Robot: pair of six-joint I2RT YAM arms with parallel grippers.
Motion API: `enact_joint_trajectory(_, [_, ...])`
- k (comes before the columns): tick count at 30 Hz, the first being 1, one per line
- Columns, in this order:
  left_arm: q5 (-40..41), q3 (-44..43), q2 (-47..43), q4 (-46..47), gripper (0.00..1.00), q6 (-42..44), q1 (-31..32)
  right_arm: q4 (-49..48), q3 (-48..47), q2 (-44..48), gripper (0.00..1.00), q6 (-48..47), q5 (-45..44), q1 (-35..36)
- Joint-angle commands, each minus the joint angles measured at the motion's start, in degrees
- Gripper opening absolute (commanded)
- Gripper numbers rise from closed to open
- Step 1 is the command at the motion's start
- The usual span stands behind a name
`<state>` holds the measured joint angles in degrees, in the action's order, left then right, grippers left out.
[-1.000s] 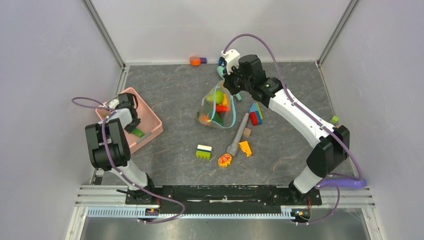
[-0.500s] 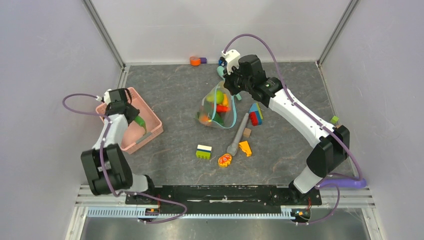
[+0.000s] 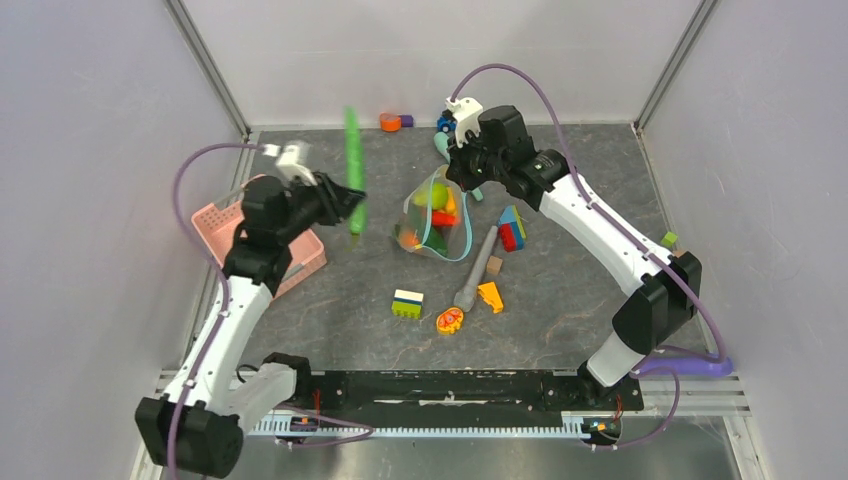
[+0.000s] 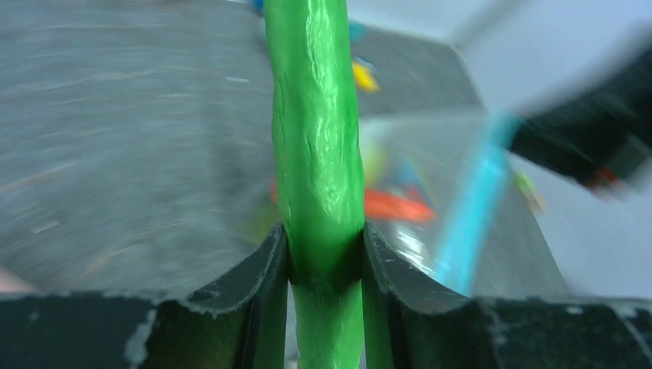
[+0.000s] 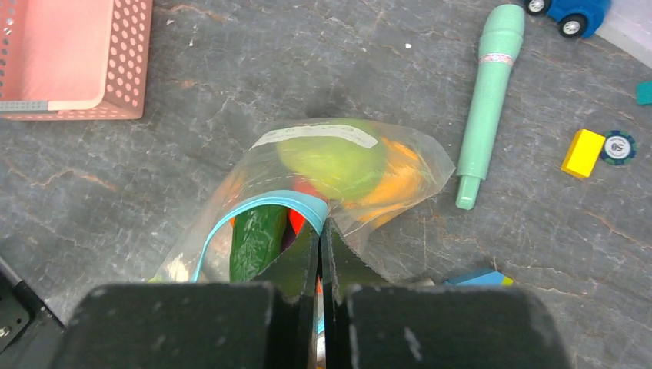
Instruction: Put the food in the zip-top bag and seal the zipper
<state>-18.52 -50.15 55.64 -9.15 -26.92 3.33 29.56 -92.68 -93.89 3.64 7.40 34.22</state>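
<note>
Above table (image 3: 560, 300) | left fingers (image 4: 257, 280) clamp green pod (image 4: 315, 138), ends cropped | right fingers (image 5: 298, 265) pinch zipper (image 5: 292, 200)

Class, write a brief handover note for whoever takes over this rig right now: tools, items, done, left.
Left tool: shut on a long green plastic toy vegetable, held in the air.
Right tool: shut on the teal zipper strip of the clear zip-top bag, mouth open.
Done: green, orange and red toy foods are inside.
Left: drop in the green piece, seal the zipper.

Left tool (image 3: 345, 200) holds long green food (image 3: 352, 150) near the zip-top bag (image 3: 437, 218).
</note>
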Motion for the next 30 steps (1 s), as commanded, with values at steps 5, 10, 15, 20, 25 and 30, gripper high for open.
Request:
enact_joint_trajectory(5, [-17.56,-3.05,-2.42,7.71,0.02,-1.18,17.95,-2.11,-2.34,0.37,0.00,3.69,5.91,-0.65])
enact_joint_trajectory(10, [-22.73,-0.75,-1.17,4.58,0.02,-15.65,20.74,-7.94,1.39,2.85,0.00,7.61,-1.58,-0.64])
enact_joint_trajectory(15, [-22.53,-2.29,-4.01,-9.35,0.02,-17.20,23.18,-13.01,5.35,4.42,0.00,10.69,-8.79,-0.64])
enact_joint_trajectory(20, [-23.11,-4.94,-4.90,-21.51,0.02,-18.15,23.29,-18.38,9.06,5.40,0.00,12.34,-11.26,0.50])
enact_joint_trajectory(25, [-27.94,-4.01,-4.68,-23.75,0.02,-21.77,23.74,-19.91,9.91,5.91,0.00,12.79,-16.84,3.06])
enact_joint_trajectory(30, [-27.21,-3.40,-3.81,-23.21,0.02,-23.22,23.96,-21.62,11.69,6.95,0.00,14.36,-20.05,5.08])
